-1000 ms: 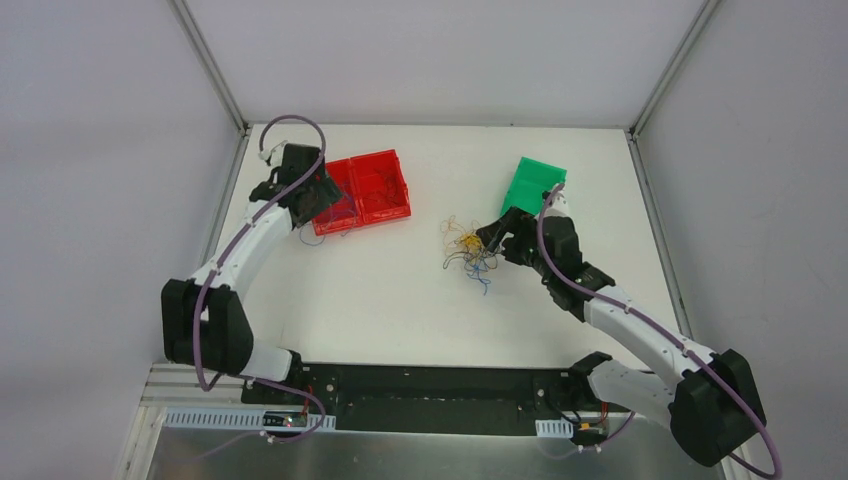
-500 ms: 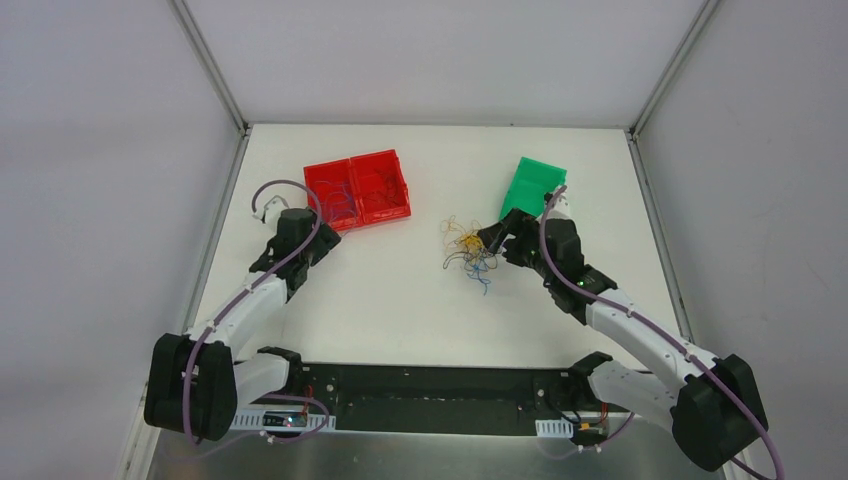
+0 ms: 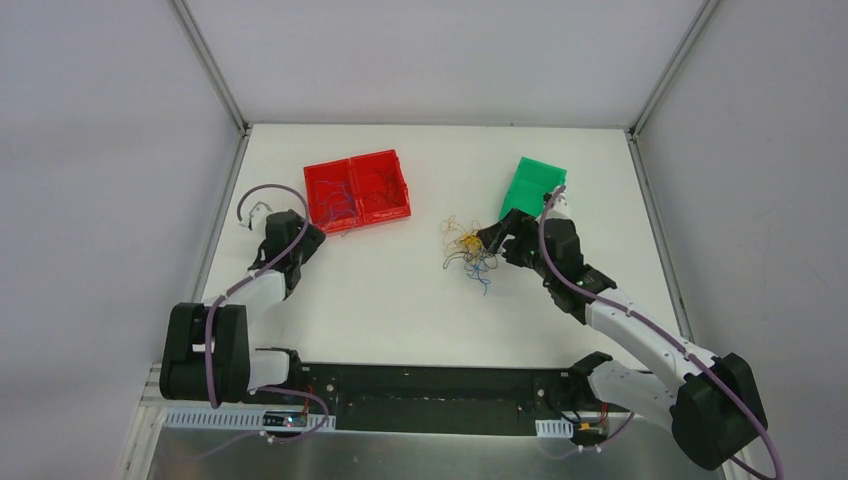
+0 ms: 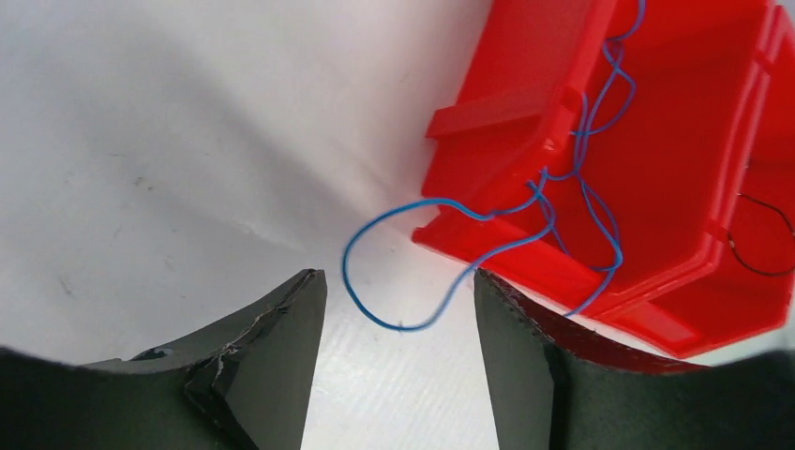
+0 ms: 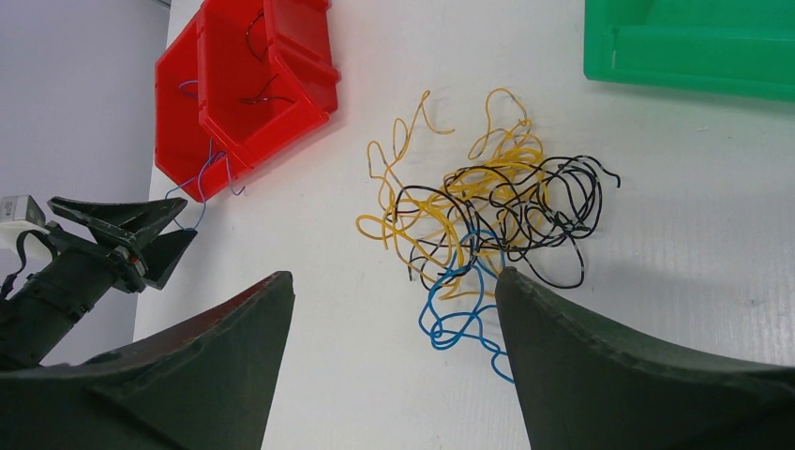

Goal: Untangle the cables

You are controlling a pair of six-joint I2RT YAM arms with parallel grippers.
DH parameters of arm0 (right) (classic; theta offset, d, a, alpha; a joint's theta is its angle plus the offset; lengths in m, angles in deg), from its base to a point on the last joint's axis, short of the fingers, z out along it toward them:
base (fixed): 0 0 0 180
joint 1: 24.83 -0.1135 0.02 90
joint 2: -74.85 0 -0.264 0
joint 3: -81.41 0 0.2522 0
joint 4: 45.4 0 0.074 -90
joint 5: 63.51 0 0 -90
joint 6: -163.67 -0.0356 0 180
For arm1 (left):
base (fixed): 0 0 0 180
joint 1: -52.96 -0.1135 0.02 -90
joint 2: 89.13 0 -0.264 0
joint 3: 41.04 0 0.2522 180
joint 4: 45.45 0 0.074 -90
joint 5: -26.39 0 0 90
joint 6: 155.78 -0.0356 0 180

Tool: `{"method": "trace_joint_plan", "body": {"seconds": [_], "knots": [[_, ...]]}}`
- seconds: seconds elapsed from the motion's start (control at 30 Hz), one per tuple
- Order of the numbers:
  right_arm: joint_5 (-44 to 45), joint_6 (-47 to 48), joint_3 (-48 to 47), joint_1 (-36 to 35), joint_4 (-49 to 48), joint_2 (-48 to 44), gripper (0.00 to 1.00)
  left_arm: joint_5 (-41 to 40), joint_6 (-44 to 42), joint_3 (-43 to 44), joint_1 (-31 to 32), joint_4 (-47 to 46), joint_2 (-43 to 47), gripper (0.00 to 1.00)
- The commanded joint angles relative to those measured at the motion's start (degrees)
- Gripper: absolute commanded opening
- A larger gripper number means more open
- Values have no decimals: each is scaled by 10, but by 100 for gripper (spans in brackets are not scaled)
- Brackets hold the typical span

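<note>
knot: knot of hair-thin yellow, orange, black and blue wires (image 5: 487, 211) lay mid-bench between red two-compartment plastic bin (image 3: 358, 188) and green plastic bin (image 3: 533, 185), touching neither.
sorted: thin blue wire (image 4: 412, 281) hung over red bin's wall, loop out on white bench (image 3: 400, 300); thin black wire (image 4: 761, 246) sat in next compartment.
right hand (image 5: 394, 375): spread wide, empty, one fingertip just beside knot's blue end.
left hand (image 4: 398, 366): spread wide, empty, low by red bin's corner; blue loop lay between fingers, apart from both.
step: judged as closing left hand on blue wire loop hanging out of red bin.
how: worth aiming at a loop standing clear; blue loop outside red bin looked freest. Pinch one strand only, lift slowly, stop if red bin rises too.
change: versus 1 s ago, left arm pulled back from over red bin toward near-left bench edge. Right arm and knot practically unmoved.
</note>
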Motion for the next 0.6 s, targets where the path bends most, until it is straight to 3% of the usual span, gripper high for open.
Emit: {"method": "trace_joint_plan", "body": {"seconds": [0.0, 0.17, 0.3, 0.57], "knots": [[-8, -4, -1, 1, -25, -2, 83, 26, 12, -9, -21, -54, -17, 56], [-8, -5, -1, 1, -24, -2, 83, 43, 13, -5, -23, -66, -36, 37], [-7, -5, -1, 1, -25, -3, 83, 44, 9, -13, -23, -69, -12, 2], [-8, -6, -3, 1, -25, -1, 83, 51, 25, 2, -23, -21, 38, 0]]}}
